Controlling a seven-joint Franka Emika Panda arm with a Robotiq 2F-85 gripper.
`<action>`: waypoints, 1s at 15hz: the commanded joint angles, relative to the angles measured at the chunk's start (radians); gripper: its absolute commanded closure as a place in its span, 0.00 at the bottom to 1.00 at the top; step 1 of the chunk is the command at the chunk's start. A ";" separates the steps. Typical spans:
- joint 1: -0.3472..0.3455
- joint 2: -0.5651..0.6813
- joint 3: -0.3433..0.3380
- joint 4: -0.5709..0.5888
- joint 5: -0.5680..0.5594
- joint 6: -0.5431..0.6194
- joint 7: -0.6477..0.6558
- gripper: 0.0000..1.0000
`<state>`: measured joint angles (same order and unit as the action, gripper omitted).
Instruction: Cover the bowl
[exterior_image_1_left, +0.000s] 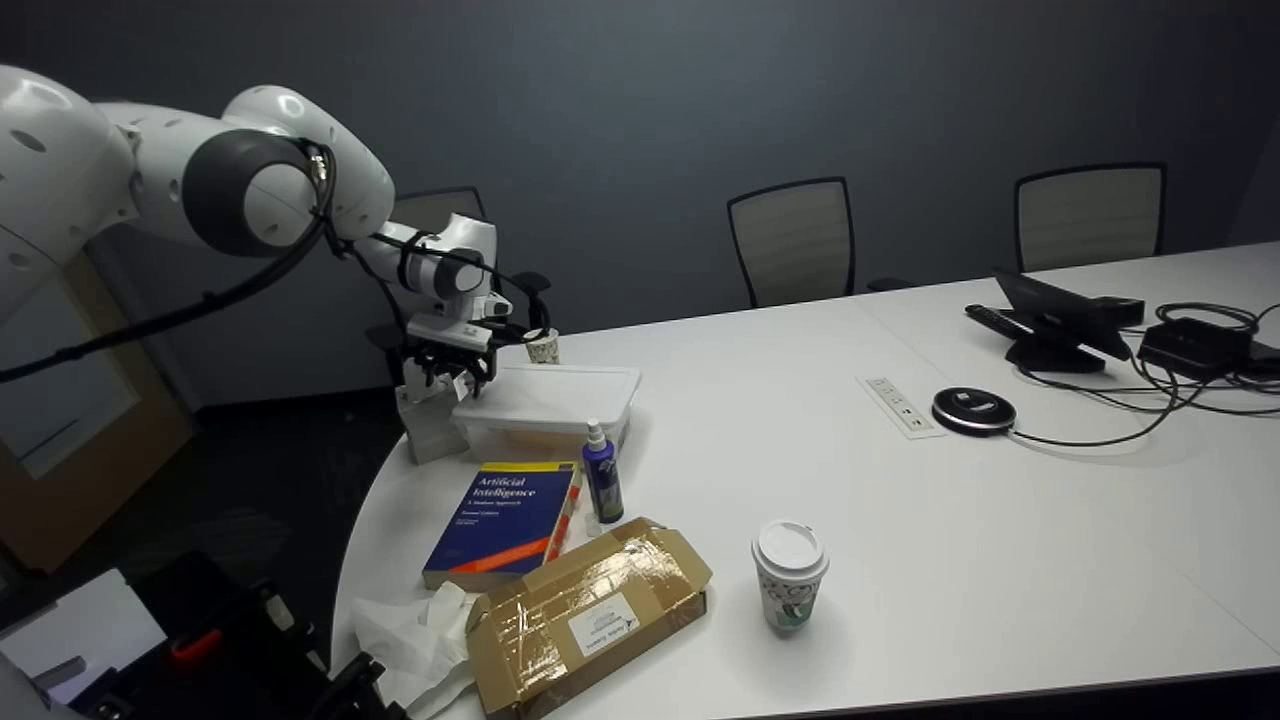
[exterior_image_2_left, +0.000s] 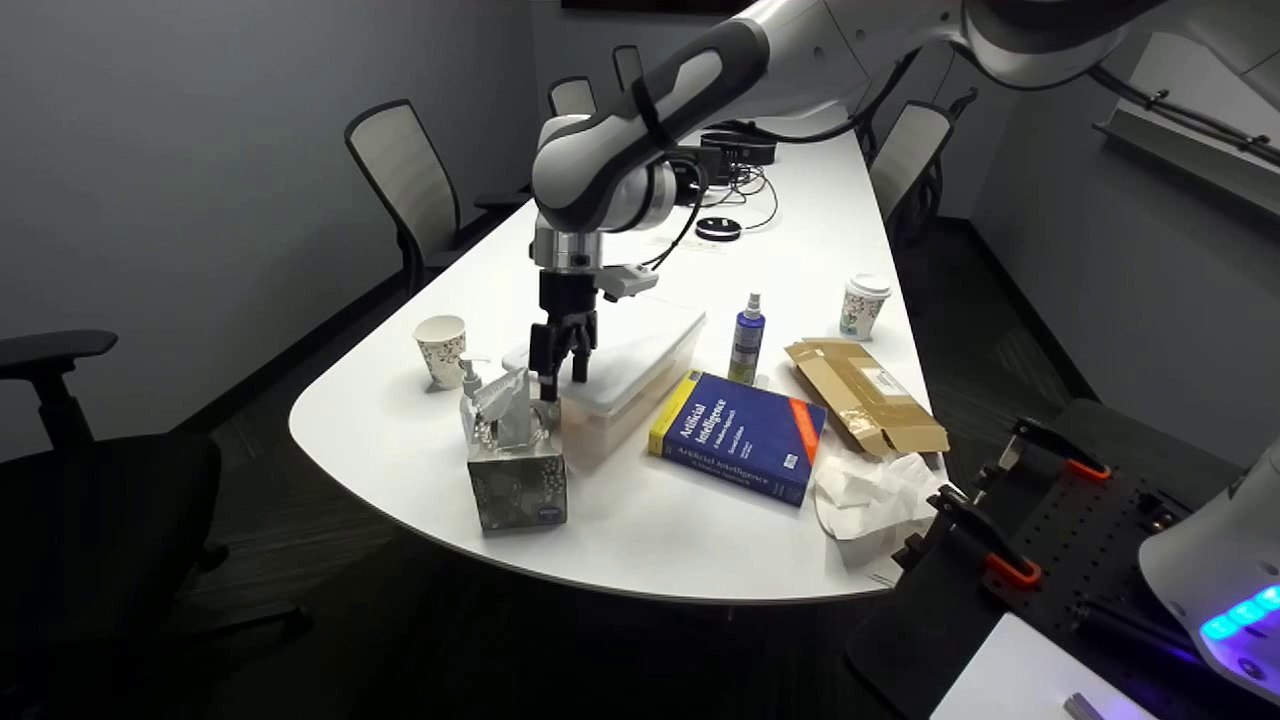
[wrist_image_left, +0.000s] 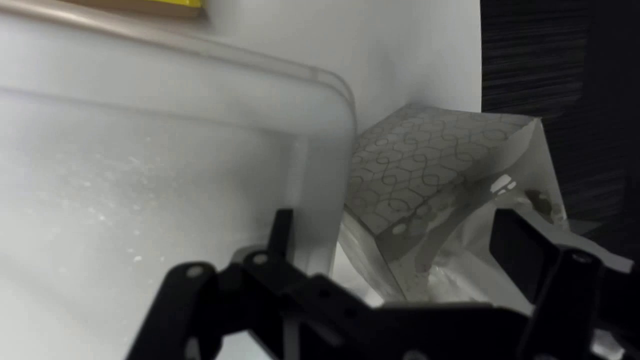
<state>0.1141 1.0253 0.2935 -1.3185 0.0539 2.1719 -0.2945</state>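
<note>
My gripper points downward with its two fingers spread wide, and I have hold of nothing. In the wrist view, one finger is over the lid, close to its short edge, while the other is over the tissue box; I cannot tell whether either touches anything. Under the first finger, and running out away from me, is the clear plastic container, the lid lying across its top. The tissue box stands upright just beside the container's end, a tissue poking up near my other finger.

On the side away from my base, a pump bottle is partly hidden by the tissue box, and past it stands a patterned paper cup. On the side toward my base, just past the container, a blue textbook lies flat, its yellow end nearest me, with a spray bottle upright beside it. Farther from me come a brown cardboard box, crumpled white paper and a lidded cup. Well apart, along the white table, sit a round black device and a black screen on a stand.
</note>
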 joint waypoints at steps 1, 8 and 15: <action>0.000 -0.017 0.005 0.004 0.028 -0.051 -0.027 0.00; -0.004 -0.071 -0.012 -0.047 0.030 -0.019 0.006 0.00; 0.023 -0.253 -0.106 -0.210 0.011 0.128 0.213 0.00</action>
<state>0.1150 0.9004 0.2478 -1.3804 0.0611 2.2093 -0.1926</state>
